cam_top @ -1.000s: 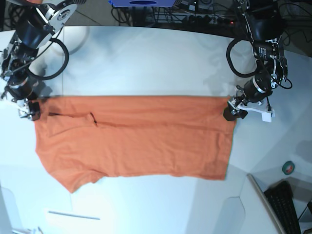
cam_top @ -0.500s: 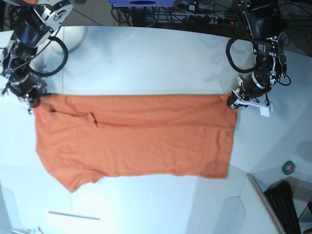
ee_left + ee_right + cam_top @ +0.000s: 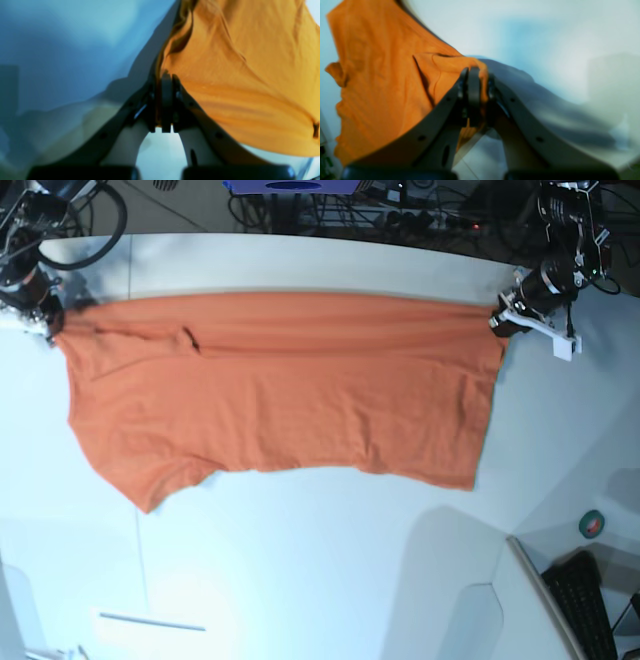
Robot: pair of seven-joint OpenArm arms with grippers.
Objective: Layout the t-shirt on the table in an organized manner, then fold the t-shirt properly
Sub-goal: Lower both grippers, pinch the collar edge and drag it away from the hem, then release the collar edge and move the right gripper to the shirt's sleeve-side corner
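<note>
The orange t-shirt (image 3: pixel 280 395) is seen spread across the white table (image 3: pixel 330 580), its far edge stretched taut between the two pincers. The left gripper (image 3: pixel 497 323) is clamped on the far corner at the hem end; in the left wrist view the jaws are pressed together with a fold of cloth pinched between them (image 3: pixel 166 100). The right gripper (image 3: pixel 45 318) is likewise closed on the far corner at the sleeve end (image 3: pixel 475 97). The shirt hangs toward the near side from both grips, with one sleeve (image 3: pixel 150 480) trailing. A roll of tape (image 3: pixel 592 524) and a keyboard (image 3: pixel 585 600) are noted well apart from the left gripper, at the near corner. Cables (image 3: pixel 400 210) lie beyond the far table edge. Bare tabletop lies open on the near side.
</note>
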